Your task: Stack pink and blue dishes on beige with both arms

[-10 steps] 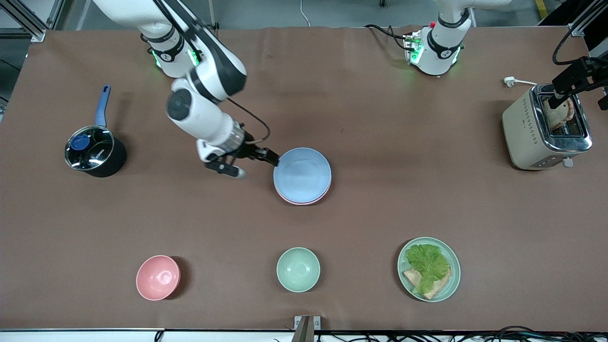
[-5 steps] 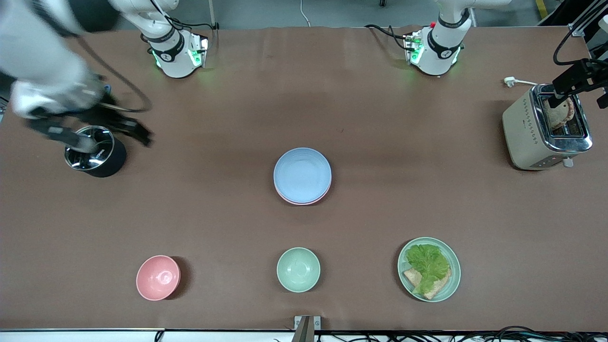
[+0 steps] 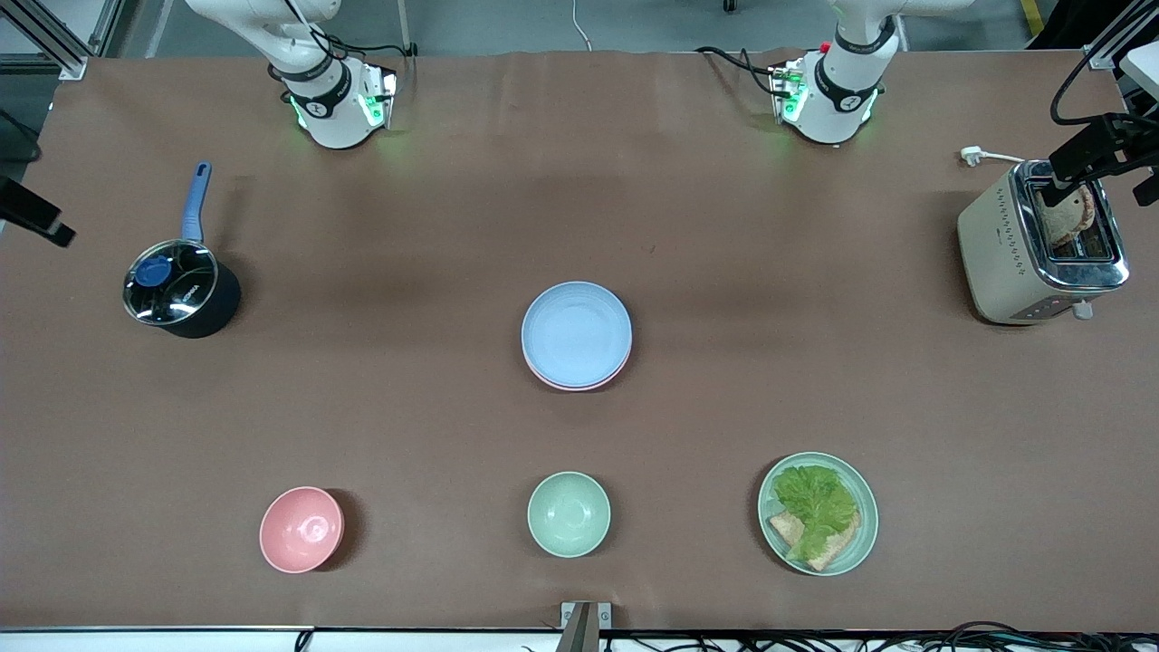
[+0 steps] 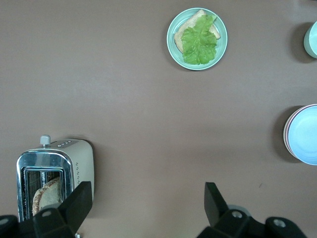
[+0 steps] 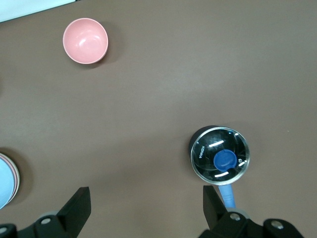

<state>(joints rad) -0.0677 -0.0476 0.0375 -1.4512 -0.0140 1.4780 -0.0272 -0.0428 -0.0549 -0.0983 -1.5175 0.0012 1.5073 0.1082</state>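
Observation:
The light blue plate (image 3: pixel 577 331) lies on the pale pink plate (image 3: pixel 569 384) at the middle of the table; the pink plate's rim shows under it. The beige plate's rim shows at the bottom of the stack. My right gripper (image 5: pixel 145 206) hangs open and high over bare table beside the lidded pot, holding nothing; the stack shows at the edge of its view as the blue plate (image 5: pixel 3 187). My left gripper (image 4: pixel 146 206) is open and empty, high over the table by the toaster, and the blue plate (image 4: pixel 305 135) is far from it.
A black pot with glass lid and blue handle (image 3: pixel 179 288) stands toward the right arm's end. A toaster with bread (image 3: pixel 1037 244) stands toward the left arm's end. Nearest the camera are a pink bowl (image 3: pixel 301 529), a mint bowl (image 3: pixel 569 513) and a mint plate of lettuce and bread (image 3: pixel 818 513).
My right gripper left the blue plate's rim, swung past the pot toward its end of the table and rose almost out of the front view. The plates and left arm stayed put.

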